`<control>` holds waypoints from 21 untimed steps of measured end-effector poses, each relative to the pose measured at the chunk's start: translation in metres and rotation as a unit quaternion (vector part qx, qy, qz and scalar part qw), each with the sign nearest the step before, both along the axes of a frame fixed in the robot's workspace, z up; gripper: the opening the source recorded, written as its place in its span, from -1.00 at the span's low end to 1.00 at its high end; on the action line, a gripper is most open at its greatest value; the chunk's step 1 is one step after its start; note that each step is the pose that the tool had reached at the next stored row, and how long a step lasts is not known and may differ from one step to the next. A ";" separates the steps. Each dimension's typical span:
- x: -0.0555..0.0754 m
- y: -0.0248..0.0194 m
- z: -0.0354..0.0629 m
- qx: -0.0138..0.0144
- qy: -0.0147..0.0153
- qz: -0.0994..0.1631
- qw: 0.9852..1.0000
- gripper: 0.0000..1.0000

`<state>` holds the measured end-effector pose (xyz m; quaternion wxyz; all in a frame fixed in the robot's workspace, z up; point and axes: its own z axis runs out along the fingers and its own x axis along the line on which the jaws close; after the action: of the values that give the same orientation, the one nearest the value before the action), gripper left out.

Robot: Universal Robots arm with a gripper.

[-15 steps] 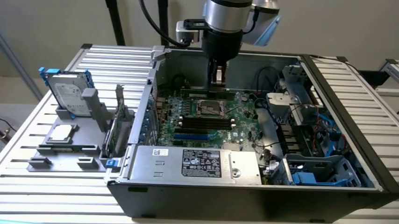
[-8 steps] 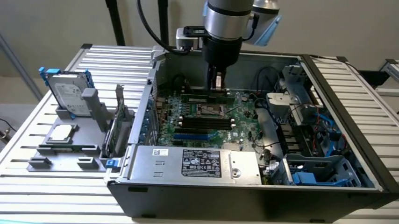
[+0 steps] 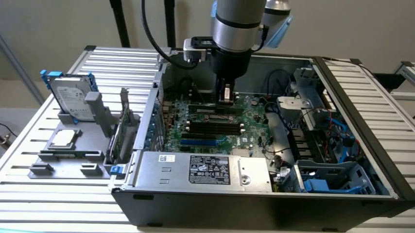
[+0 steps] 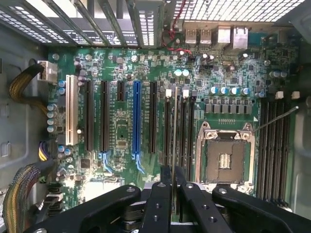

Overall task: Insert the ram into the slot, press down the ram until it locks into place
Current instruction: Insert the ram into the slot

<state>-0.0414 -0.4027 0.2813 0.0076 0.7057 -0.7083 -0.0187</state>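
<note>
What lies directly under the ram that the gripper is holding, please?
Under the ram, held edge-on by the gripper, parallel black memory slots run across the green motherboard. The ram's own edge hides the strip right below it, so contact cannot be judged.

A hard drive [image 3: 67, 97] stands upright beside the open computer case [image 3: 259, 209].
</note>
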 end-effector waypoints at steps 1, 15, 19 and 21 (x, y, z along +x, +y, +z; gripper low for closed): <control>0.000 -0.0008 -0.0019 0.000 0.000 0.000 1.000 -0.73; 0.001 -0.0021 -0.0274 0.000 0.000 -0.002 1.000 -0.73; 0.002 -0.0020 -0.0325 0.000 0.000 -0.002 1.000 -0.73; 0.002 -0.0020 -0.0326 0.000 0.000 -0.002 1.000 -0.73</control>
<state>-0.0390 -0.4048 0.2487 0.0077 0.7042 -0.7097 -0.0185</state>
